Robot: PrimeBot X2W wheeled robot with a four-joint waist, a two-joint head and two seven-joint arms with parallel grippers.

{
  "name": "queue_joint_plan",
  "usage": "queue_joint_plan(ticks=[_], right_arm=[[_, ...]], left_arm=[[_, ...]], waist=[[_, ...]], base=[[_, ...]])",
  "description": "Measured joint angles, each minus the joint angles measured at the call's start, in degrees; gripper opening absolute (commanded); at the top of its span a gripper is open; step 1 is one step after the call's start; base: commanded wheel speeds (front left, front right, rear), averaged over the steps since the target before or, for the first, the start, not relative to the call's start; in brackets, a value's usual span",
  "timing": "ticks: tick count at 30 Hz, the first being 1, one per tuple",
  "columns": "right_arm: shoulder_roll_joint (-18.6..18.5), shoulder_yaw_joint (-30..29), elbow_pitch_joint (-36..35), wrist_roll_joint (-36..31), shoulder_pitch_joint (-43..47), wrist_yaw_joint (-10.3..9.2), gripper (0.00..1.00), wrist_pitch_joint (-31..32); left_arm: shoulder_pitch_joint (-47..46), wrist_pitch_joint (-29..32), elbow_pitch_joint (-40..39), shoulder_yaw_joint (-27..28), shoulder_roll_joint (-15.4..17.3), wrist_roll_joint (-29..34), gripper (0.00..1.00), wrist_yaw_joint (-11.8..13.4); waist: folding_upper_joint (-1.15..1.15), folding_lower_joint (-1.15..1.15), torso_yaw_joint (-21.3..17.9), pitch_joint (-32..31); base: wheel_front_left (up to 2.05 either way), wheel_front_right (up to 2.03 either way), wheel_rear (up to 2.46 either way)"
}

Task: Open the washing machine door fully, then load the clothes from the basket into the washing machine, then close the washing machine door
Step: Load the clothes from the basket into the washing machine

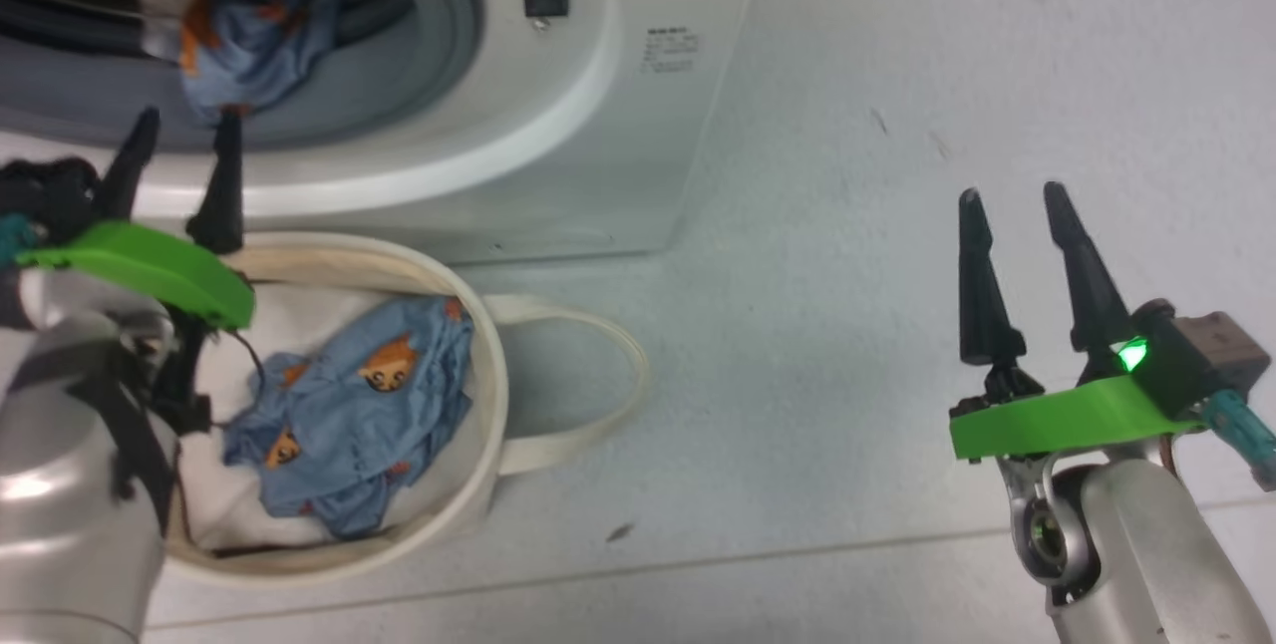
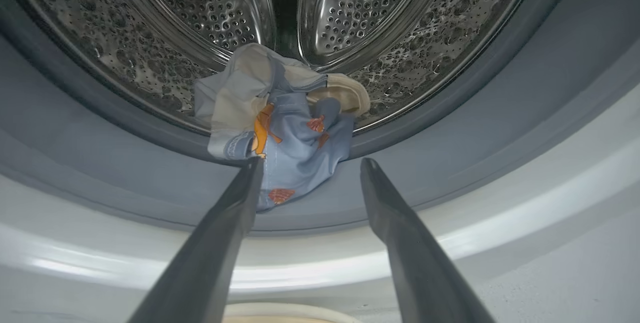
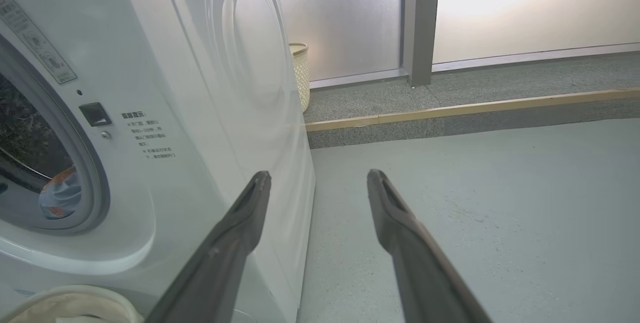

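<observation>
- Light blue clothes (image 1: 359, 405) with orange prints lie in the basket (image 1: 490, 395), on top of white padding (image 1: 224, 509); so it looks in the head view.
- The basket stands on the grey floor (image 1: 897, 126) just in front of the washing machine (image 1: 618, 76). One loop handle (image 1: 623, 395) lies flat on the floor at its right side.
- In the open mouth of the washing machine, another blue garment (image 1: 259, 36) hangs over the lower edge.
- The left gripper (image 1: 189, 116) is above the far rim of the basket. Its two fingers are apart, they point at the mouth and they hold nothing.
- The right gripper (image 1: 1012, 190) is well apart from the basket, over bare floor at the right. Its fingers are also apart and empty.
- In the left wrist view, the garment lies partly in the steel drum (image 2: 200, 13) and partly over the grey gasket (image 2: 100, 163), with a cream piece (image 2: 345, 95) behind it.
- One finger of the left gripper has its tip right at the cloth; I cannot tell if it touches. The other finger is clear of the cloth.
- In the right wrist view, the spread fingers point along the white side of the washing machine, with floor between them.
- At the left of this view the garment sits low in the mouth, and the rim of the basket is in the lower left corner.
- Far behind, a woven bin (image 3: 300, 73) stands beside the washing machine, near frosted glass panels (image 3: 350, 13).
</observation>
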Motion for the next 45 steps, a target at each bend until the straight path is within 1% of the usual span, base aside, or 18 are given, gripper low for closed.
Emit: queue_joint_plan(ticks=[4, 12, 17, 19, 20, 21, 25, 34, 40, 45], right_arm=[[1.12, -0.76, -1.77, -1.04, -0.62, 0.0, 1.0, 0.0], [1.41, -2.02, -3.23, -2.12, -1.32, 0.0, 1.0, 0.0], [1.72, -2.07, -4.27, -2.61, -1.43, 0.0, 1.0, 0.0], [2.09, -2.1, -4.31, -2.61, -1.64, 0.0, 1.0, 0.0], [2.31, -2.2, -4.31, -2.68, -1.81, 0.0, 1.0, 0.0], [2.45, -2.31, -4.32, -2.85, -1.99, 0.0, 1.0, 0.0], [2.72, -2.43, -4.43, -3.04, -2.07, 0.0, 1.0, 0.0], [2.8, -2.21, -4.87, -3.36, -2.11, 0.0, 1.0, 0.0], [2.96, -2.21, -5.59, -3.54, -2.15, 0.0, 1.0, 0.0], [3.33, -2.64, -6.22, -3.89, -2.16, 0.0, 1.0, 0.0]], left_arm=[[-5.28, -0.07, 3.75, -2.69, 2.63, -2.36, 1.0, 0.0], [-13.62, 0.37, 11.65, -7.28, 4.76, -5.94, 1.0, 0.0], [-18.23, 1.94, 16.17, -10.38, 6.34, -5.46, 1.0, 0.0], [-19.59, 2.14, 17.67, -10.96, 6.32, -5.21, 1.0, 0.0], [-20.19, 2.14, 18.28, -11.61, 6.22, -5.14, 0.89, -0.01], [-20.63, 2.12, 18.57, -12.05, 6.11, -4.79, 0.0, -0.01], [-22.1, 1.77, 18.93, -13.74, 5.69, -4.64, 0.0, -0.01], [-29.99, 0.2, 18.42, -13.92, 6.21, -3.2, 0.0, 0.08], [-33.24, 0.19, 18.45, -14.18, 6.99, -2.03, 0.0, 0.2], [-36.01, -0.15, 17.74, -15.12, 7.58, -0.62, 0.0, 1.36]], waist=[[0.0, 0.0, -1.71, 4.19], [0.0, -0.01, -3.06, 9.11], [0.0, -0.01, -3.53, 11.32], [0.0, -0.01, -3.63, 11.98], [0.0, -0.01, -3.63, 12.22], [0.0, -0.01, -3.59, 12.39], [0.0, -0.01, -3.28, 12.63], [0.0, -0.02, -3.5, 14.74], [0.0, -0.02, -4.84, 16.53], [0.0, -0.01, -6.21, 18.33]], base=[[0.0, 0.0, 0.0], [0.0, 0.0, 0.0], [0.0, 0.0, 0.0], [0.0, 0.0, 0.0], [0.0, 0.0, 0.0], [0.0, 0.0, 0.0], [0.0, 0.0, 0.0], [0.0, 0.0, 0.0], [0.0, 0.0, 0.0], [0.0, 0.0, 0.0]])
